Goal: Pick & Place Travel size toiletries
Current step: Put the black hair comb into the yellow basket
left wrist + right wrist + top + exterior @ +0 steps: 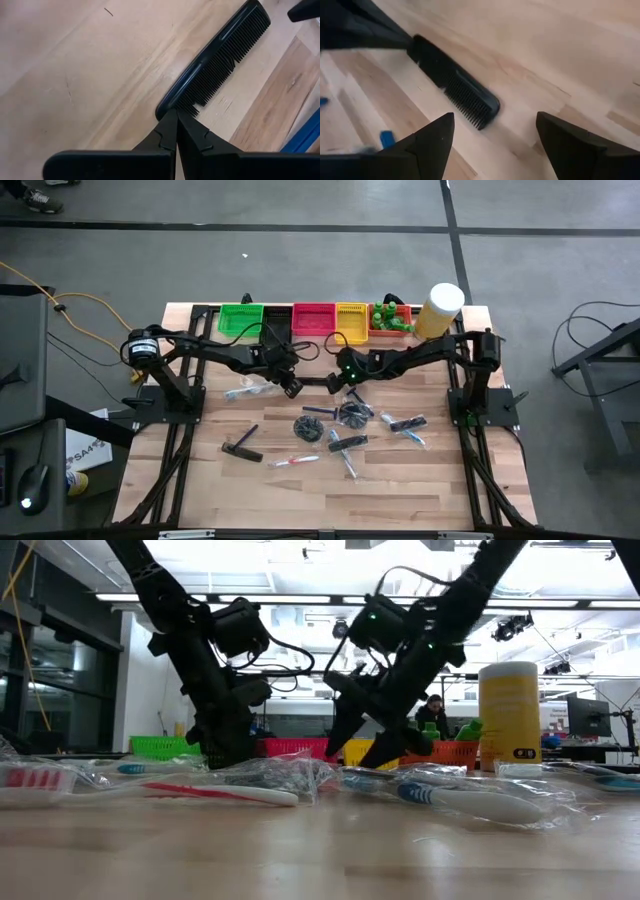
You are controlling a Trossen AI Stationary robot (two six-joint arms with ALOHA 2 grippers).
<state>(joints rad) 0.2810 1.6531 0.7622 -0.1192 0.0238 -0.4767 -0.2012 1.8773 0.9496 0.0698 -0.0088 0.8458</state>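
A black comb [215, 60] lies stretched between my two grippers near the table's middle, and it also shows in the right wrist view [455, 82]. My left gripper [176, 114] is shut on one end of it. My right gripper [495, 122] is open, just short of the comb's other end, touching nothing; its fingers point down in the low view [360, 750]. More toiletries lie on the near half: wrapped toothbrushes [295, 462], dark discs [352, 415] and another comb [240, 445]. Little green bottles [390, 320] sit in the orange bin. My left gripper pinches the comb's end [167, 105] between its two fingertips. The fingers come slanting down from the table's left, roughly in line with the comb's length. The comb stretches away from them close above the wood; whether it rests on the table, I cannot tell.
A row of bins stands along the far edge: green [240, 318], black, red [312, 318], yellow [350, 315] and orange. A pale-yellow cylinder with a white lid [440, 310] stands at the far right. A clear-wrapped piece [245, 390] lies left of my left gripper.
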